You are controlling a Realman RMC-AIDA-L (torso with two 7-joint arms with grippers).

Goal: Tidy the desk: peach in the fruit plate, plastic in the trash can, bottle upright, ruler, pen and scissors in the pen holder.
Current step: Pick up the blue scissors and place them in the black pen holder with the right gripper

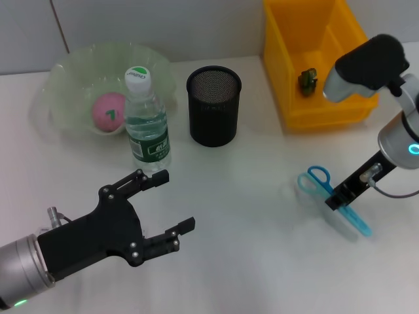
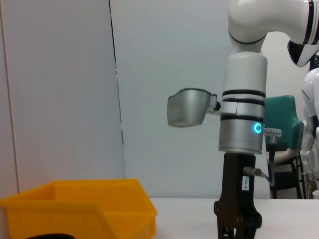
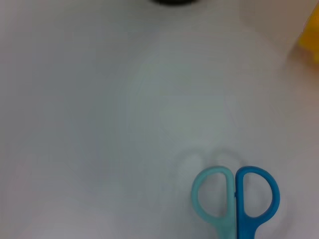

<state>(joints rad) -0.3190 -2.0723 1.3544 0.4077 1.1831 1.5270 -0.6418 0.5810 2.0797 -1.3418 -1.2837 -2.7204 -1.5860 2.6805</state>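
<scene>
The blue scissors (image 1: 324, 188) are held just above the white desk at the right; their two handle rings also show in the right wrist view (image 3: 234, 219). My right gripper (image 1: 335, 200) is closed on the scissors, just behind the handles. My left gripper (image 1: 175, 201) is open and empty, low at the front left, in front of the bottle. The water bottle (image 1: 145, 121) stands upright with its cap on. The pink peach (image 1: 108, 111) lies in the green fruit plate (image 1: 65, 78). The black mesh pen holder (image 1: 213, 104) stands at the back centre. No ruler or pen is in view.
A yellow bin (image 1: 294, 111) stands at the back right with a small dark green object (image 1: 308, 80) in it. The left wrist view shows the bin (image 2: 79, 204) and my right arm (image 2: 241, 149) standing over the desk.
</scene>
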